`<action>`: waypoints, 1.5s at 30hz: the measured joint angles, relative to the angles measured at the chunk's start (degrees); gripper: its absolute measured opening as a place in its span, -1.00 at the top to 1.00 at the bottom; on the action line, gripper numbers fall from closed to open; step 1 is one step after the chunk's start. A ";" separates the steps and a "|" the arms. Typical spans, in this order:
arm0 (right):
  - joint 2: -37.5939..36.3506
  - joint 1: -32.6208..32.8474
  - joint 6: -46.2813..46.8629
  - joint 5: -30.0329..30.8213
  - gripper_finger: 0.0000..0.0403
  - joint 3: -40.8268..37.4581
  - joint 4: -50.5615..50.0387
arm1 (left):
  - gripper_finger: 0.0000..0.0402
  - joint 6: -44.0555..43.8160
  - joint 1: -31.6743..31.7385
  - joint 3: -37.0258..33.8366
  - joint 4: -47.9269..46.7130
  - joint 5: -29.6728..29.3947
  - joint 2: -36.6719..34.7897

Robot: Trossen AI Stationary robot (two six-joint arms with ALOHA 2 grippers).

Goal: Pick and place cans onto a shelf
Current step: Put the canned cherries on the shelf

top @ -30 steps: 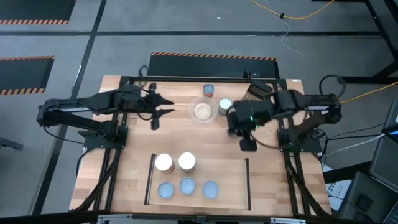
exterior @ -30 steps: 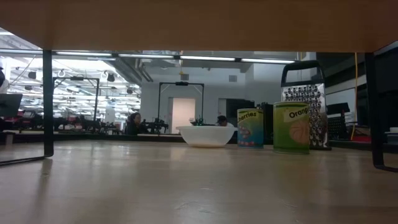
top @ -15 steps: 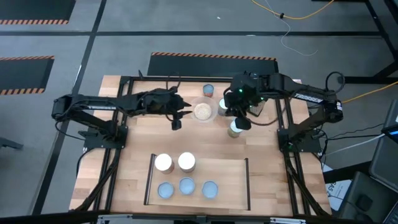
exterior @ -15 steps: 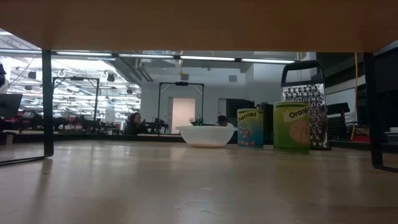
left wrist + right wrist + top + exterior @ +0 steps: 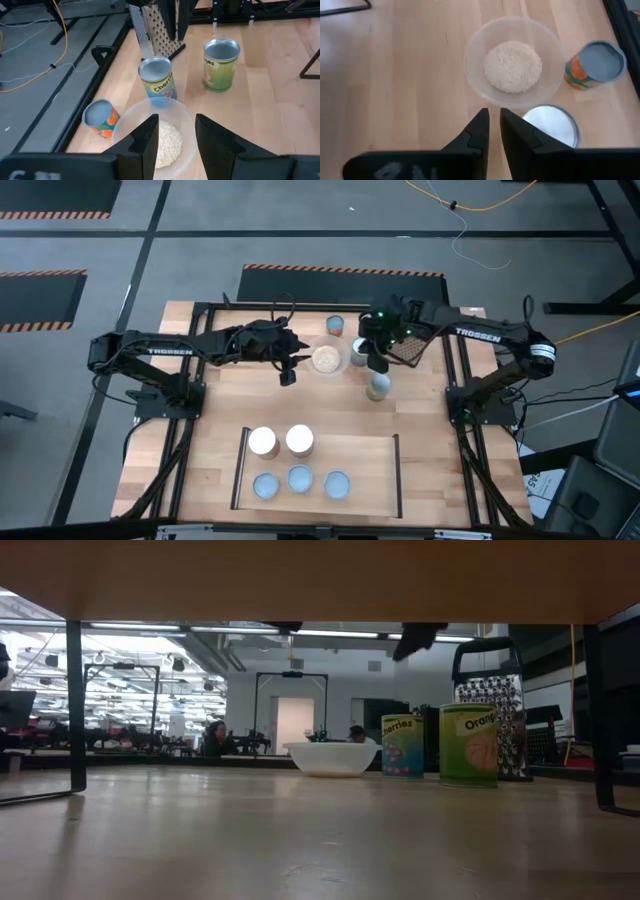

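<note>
Three cans stand on the table's far half: an orange one with a pale-blue top (image 5: 336, 326), a "Cherries" one (image 5: 358, 350) and a green one (image 5: 378, 388). Five more cans stand on the shelf (image 5: 370, 470) at the near edge. My right gripper (image 5: 377, 363) hovers above the table just beside the Cherries can (image 5: 551, 126), its fingertips close together and empty. My left gripper (image 5: 287, 373) hovers open and empty beside the clear bowl of grains (image 5: 326, 359); in its wrist view the bowl (image 5: 159, 137) shows between its fingers.
A metal grater (image 5: 412, 340) lies at the far right, behind the cans; it also shows in the low view (image 5: 490, 710). The black frame posts (image 5: 455, 395) flank the table. Bare wood lies between the bowl and the shelf.
My right gripper has gone from the table's right middle toward the far edge and leftward, ending beside the Cherries can; the green can now shows uncovered. My left gripper has gone right, toward the bowl. No can has moved.
</note>
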 joint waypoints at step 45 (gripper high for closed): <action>0.02 -1.44 -1.97 6.09 0.74 -17.59 19.03 | 0.40 -1.64 -0.04 0.00 -0.14 0.00 0.00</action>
